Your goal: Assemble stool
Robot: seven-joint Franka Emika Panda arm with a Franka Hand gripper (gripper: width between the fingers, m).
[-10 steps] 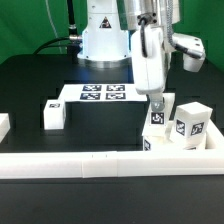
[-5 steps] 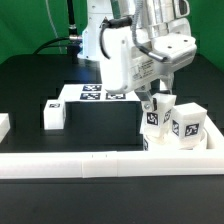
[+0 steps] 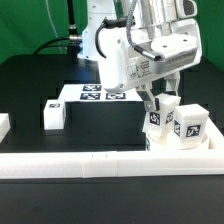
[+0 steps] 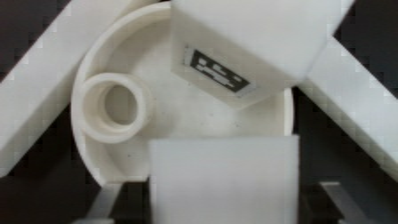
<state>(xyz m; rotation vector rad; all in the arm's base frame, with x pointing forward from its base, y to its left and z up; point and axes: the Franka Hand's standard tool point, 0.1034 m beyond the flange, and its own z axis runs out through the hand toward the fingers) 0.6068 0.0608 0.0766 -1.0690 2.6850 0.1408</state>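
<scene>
While the arm leans over the corner on the exterior view's right, the gripper (image 3: 158, 103) looks clamped on one leg (image 4: 217, 178), jaws snug against both its sides. It holds it upright over the seat (image 4: 107, 60), I'd guess to screw it into the hole (image 4: 116, 104). A second leg (image 3: 192, 124) stands just beside. A third leg (image 3: 53, 114) sits well apart on the bench (image 3: 30, 80), near the marker board (image 3: 98, 94). The seat's tucked against the rail (image 3: 80, 162), probably so it can't slide.

table (image 3: 105, 132) lies open between the lone leg (image 3: 53, 115) and the gripped leg (image 3: 156, 118), with the border rail (image 3: 90, 163) fencing the front.
</scene>
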